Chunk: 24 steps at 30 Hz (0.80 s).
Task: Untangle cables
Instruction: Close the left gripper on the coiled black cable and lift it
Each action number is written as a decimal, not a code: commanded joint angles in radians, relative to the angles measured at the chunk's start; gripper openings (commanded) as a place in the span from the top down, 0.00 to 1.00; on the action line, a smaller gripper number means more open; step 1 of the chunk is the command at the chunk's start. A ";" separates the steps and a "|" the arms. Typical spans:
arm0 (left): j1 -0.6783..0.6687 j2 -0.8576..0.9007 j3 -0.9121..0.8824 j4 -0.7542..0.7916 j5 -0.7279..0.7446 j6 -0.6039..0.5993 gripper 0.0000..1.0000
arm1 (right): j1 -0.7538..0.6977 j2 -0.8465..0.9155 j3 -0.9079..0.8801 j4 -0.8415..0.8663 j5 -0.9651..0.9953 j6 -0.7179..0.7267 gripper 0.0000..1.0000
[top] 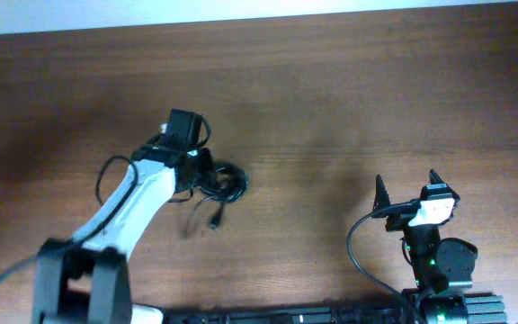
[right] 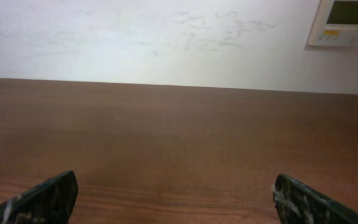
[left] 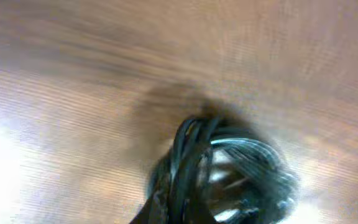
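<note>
Black-fingered right claw (top: 407, 183), nearest my base, stands wide open with nothing in it above the wooden surface (top: 331, 90). Farther out on the left, my left claw (top: 203, 169) is closed at the cables (top: 226, 182), a coiled black bundle with one end trailing toward me. I cannot tell whether it pinches a strand.

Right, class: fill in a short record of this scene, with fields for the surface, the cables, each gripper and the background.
surface: brown wooden table
cables: black tangled bundle, one loose end trailing towards the robot's side
left gripper: shut, apparently on the cables; its wrist view is blurred
right gripper: open, empty, well apart from the bundle
background: wall panel with a small display
</note>
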 commanded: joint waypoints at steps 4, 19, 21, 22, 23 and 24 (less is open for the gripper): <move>0.007 -0.250 0.011 -0.134 -0.077 -0.209 0.01 | -0.006 -0.006 -0.005 -0.006 0.005 0.008 0.01; -0.079 -0.220 0.011 -0.050 0.208 0.250 0.16 | -0.006 -0.006 -0.005 -0.007 0.005 0.008 0.01; -0.120 -0.167 0.011 -0.026 0.149 0.137 0.23 | -0.006 -0.006 -0.005 -0.007 0.005 0.008 0.01; -0.137 -0.129 0.011 -0.017 0.102 0.073 0.27 | -0.006 -0.006 -0.005 -0.007 0.005 0.008 0.01; -0.152 -0.071 0.011 -0.003 0.069 -0.002 0.30 | -0.006 -0.006 -0.005 -0.007 0.005 0.008 0.01; -0.153 -0.037 0.011 0.008 0.072 -0.037 0.31 | -0.006 -0.006 -0.005 -0.007 0.005 0.008 0.01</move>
